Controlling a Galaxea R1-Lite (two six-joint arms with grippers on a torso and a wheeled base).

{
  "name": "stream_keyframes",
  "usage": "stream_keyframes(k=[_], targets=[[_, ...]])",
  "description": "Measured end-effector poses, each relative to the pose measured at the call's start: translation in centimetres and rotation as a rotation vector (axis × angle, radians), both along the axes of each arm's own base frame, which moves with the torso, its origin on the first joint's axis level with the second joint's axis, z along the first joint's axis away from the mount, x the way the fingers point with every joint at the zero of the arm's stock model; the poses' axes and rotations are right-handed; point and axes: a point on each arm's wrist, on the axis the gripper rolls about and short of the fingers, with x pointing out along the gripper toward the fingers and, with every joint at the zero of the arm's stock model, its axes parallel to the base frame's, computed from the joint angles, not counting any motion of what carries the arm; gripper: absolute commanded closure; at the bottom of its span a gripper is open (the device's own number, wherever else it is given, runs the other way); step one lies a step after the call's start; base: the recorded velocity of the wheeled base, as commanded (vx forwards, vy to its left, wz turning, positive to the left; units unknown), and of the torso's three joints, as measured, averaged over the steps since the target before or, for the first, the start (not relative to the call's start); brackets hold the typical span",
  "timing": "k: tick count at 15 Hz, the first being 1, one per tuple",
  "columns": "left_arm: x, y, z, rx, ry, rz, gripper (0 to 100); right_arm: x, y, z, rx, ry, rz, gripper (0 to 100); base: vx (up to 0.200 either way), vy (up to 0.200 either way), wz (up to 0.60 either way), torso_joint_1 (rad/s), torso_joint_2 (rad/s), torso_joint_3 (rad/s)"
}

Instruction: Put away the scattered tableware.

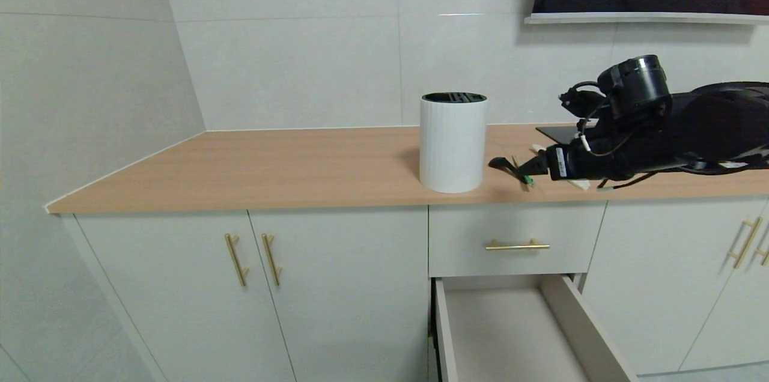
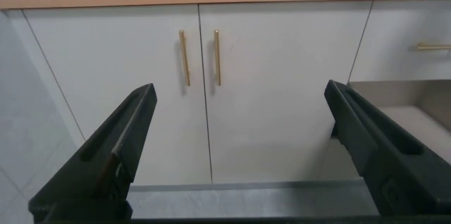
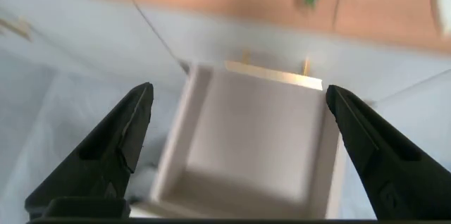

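A white ribbed cylindrical holder with a black slotted top (image 1: 452, 145) stands upright on the light wooden countertop (image 1: 288, 166), just to the left of the right gripper (image 1: 510, 164). The task's thing, a slender utensil with a green end (image 1: 526, 178), lies on the countertop near its front edge, just right of the holder and below the gripper's black tip. The arm covers its far part, so its kind cannot be told.

One small white piece (image 1: 578, 184) pokes out from under the arm and another (image 1: 536, 148) from behind it, the rest of each hidden. A flat black slab (image 1: 556, 133) lies on the counter behind the arm, mostly covered. Below the counter an open white drawer (image 1: 510, 322) is pulled out.

The right wrist view shows the right gripper's fingers spread wide with nothing between them, above the drawer. The left gripper (image 2: 239, 94) is likewise spread wide and grasps nothing, and it faces white cabinet doors with gold bar handles (image 2: 201, 58).
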Motion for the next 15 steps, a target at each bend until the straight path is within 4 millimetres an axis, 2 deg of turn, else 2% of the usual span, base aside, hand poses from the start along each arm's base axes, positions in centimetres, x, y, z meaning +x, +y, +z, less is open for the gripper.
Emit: stream_keyframes(k=[2,3,8,15], targets=[[0.0,0.0,0.0,0.0,0.0,0.0,0,1.6,0.3,1.3,0.016,-0.026,-0.079,0,0.0,0.0,0.0,0.0,0.0,0.0],[0.0,0.0,0.0,0.0,0.0,0.0,0,2.6,0.5,1.2,0.019,-0.014,-0.122,0,0.0,0.0,0.0,0.0,0.0,0.0],[0.0,0.0,0.0,0.0,0.0,0.0,0,7.5,0.2,-2.8,-0.013,0.039,-0.256,0,0.0,0.0,0.0,0.0,0.0,0.0],[0.0,0.0,0.0,0.0,0.0,0.0,0,10.4,-0.2,-6.6,-0.041,0.083,-0.312,0,0.0,0.0,0.0,0.0,0.0,0.0]])
